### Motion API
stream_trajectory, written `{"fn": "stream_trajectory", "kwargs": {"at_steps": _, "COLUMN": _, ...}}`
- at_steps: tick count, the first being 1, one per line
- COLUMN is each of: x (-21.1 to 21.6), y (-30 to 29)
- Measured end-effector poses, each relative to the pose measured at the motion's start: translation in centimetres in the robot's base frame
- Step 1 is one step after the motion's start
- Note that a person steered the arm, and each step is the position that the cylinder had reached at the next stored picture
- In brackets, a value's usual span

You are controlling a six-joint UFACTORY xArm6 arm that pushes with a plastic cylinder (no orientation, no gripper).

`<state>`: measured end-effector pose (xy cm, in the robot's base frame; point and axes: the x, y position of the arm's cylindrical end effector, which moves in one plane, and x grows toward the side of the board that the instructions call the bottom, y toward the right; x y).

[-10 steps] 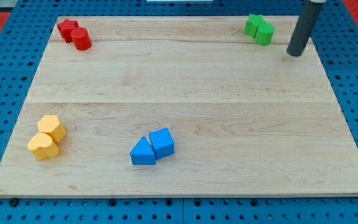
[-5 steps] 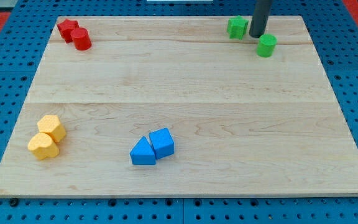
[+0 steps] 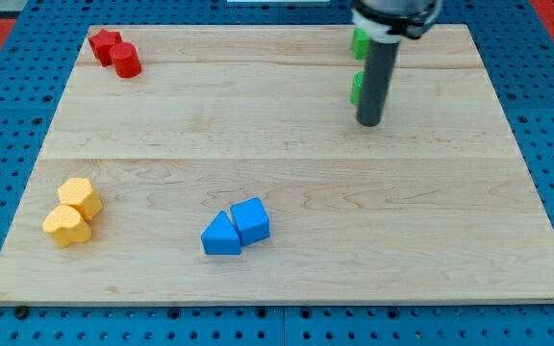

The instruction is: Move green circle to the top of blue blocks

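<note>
1. Wooden board [image 3: 287,183] lies flat on a blue perforated base; the arm carries no pincer, only a dark rod, so there is no open or closed state to report.
2. My tip [image 3: 369,123] rests on the board in the upper right area. The green circle [image 3: 356,88] shows as a sliver just beside the rod's left edge, mostly hidden; contact cannot be confirmed.
3. A second green block [image 3: 358,41] sits above it, near the view's top edge, also partly hidden by the arm.
4. The blue blocks, a blue triangle [image 3: 221,235] and a blue cube [image 3: 250,220], touch each other well apart from the circle, toward the view's bottom left.
5. Handling, as a judgement: the circle looks small, rigid and light, and likely slides easily. Its round side may roll off the tip; push through its centre from the upper right side.
6. Open board lies between circle and blue blocks. The red blocks [image 3: 115,53] and yellow blocks [image 3: 73,211] are far from that path.
</note>
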<state>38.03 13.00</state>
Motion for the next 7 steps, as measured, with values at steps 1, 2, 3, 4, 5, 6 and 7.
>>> {"fn": "stream_trajectory", "kwargs": {"at_steps": 1, "x": -1.4, "y": 4.3}}
{"fn": "stream_trajectory", "kwargs": {"at_steps": 2, "x": -4.8, "y": 4.9}}
{"fn": "stream_trajectory", "kwargs": {"at_steps": 3, "x": -4.9, "y": -0.6}}
{"fn": "stream_trajectory", "kwargs": {"at_steps": 4, "x": -4.4, "y": -7.8}}
{"fn": "stream_trajectory", "kwargs": {"at_steps": 5, "x": -6.0, "y": -10.0}}
{"fn": "stream_trajectory", "kwargs": {"at_steps": 6, "x": -6.7, "y": -11.8}}
{"fn": "stream_trajectory", "kwargs": {"at_steps": 7, "x": -4.7, "y": -17.0}}
